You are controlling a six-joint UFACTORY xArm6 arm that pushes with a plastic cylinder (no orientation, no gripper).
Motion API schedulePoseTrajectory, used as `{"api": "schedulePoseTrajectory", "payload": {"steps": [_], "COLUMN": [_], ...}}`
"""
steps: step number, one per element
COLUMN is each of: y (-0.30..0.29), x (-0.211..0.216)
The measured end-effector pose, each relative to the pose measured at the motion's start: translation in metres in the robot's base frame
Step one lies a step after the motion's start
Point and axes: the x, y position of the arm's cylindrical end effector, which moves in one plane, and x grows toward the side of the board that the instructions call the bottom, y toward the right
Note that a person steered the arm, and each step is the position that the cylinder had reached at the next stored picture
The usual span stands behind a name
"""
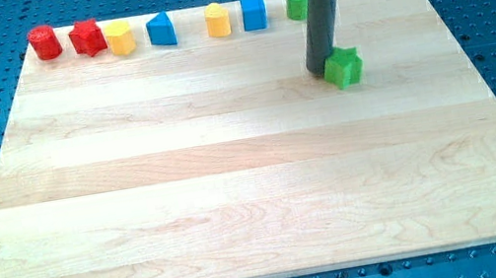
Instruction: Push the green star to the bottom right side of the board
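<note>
While the green star [344, 66] sat in the upper right part of the board [239, 210], my tip [318, 71] stood right against the star's left side, touching it or very nearly so; the rod rose straight up from there and out of the view's top. The arm carried no fingers, only that plain dark rod, so nothing was being pinched or held.

Around the star the board lay open. Bare wood ran from the star down to the board's bottom edge and across to its bottom right corner. The board's right edge was near the star, with a strip of clear wood between them. To the star's left, beyond the tip, the wood was also free all the way to the left edge.

Above the star, along the board's top edge, stood a row of blocks: a green block [297, 2], partly hidden by the rod, closest to the star, then further left a blue cube [253, 13], a yellow block [218, 21], a blue triangle [161, 30], a yellow one [119, 39], a red star [86, 38] and a red cylinder [44, 42].

The star was bright green, small and chunky, with blunt points, lying flat.
</note>
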Motion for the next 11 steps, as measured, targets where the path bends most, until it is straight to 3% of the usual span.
{"api": "schedulePoseTrajectory", "payload": {"steps": [1, 4, 5, 6, 7, 8, 11], "y": [0.025, 0.088, 0.11, 0.088, 0.114, 0.127, 0.12], "x": [0.036, 0.013, 0.041, 0.036, 0.046, 0.021, 0.112]}}
